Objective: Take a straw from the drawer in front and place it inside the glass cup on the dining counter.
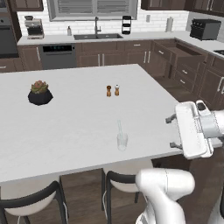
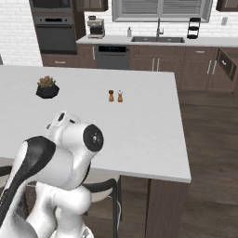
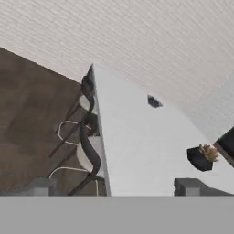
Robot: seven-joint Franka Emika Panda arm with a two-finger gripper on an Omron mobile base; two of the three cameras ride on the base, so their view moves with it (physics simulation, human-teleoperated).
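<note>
Now straw (image 1: pixel 119 127) in glass cup (image 1: pixel 122 141), gripper (image 3: pixel 114 186) apart.

Clear glass cup (image 1: pixel 122 141), matt white dining counter (image 1: pixel 70 127)

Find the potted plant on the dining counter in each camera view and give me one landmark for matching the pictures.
Left base view: the potted plant sits at the left of the dining counter, left of the shakers.
Right base view: upper left, far side of the counter, again left of the shakers.
Hand view: lower right, near the picture's right edge, above one of the fingers.
Shared landmark: the counter's white top.
</note>
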